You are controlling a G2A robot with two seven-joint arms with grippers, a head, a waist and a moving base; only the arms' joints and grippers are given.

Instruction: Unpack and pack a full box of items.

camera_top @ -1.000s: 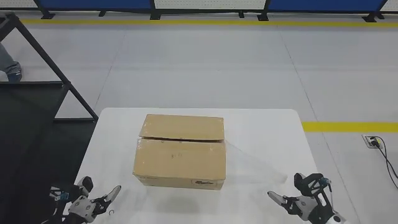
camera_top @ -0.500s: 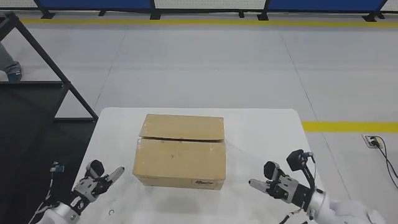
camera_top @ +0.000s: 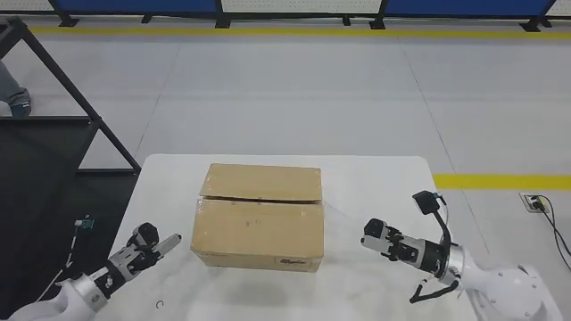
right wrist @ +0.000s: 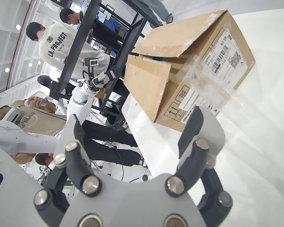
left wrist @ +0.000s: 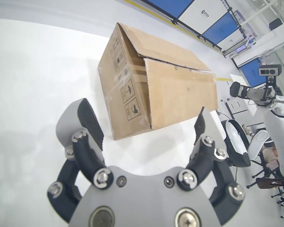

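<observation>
A brown cardboard box (camera_top: 259, 218) sits in the middle of the white table (camera_top: 375, 178), its top flaps folded down along a seam. My left gripper (camera_top: 161, 239) hovers open near the table's front left, a short way off the box's left end. In the left wrist view the left gripper (left wrist: 143, 119) has nothing between its fingers, and the box (left wrist: 161, 83) lies just beyond them. My right gripper (camera_top: 368, 234) stands open off the box's right end. From the right wrist, that gripper (right wrist: 137, 126) faces the labelled side of the box (right wrist: 179, 55).
Loose clear tape (right wrist: 203, 79) hangs off the box's right end onto the table. A black metal frame (camera_top: 53, 89) stands to the left of the table. A small dark ring (camera_top: 159, 304) lies near the table's front edge.
Both arms have moved up from the table's front edge toward the box, the left one to its left end and the right one to its right end. The box has not moved.
</observation>
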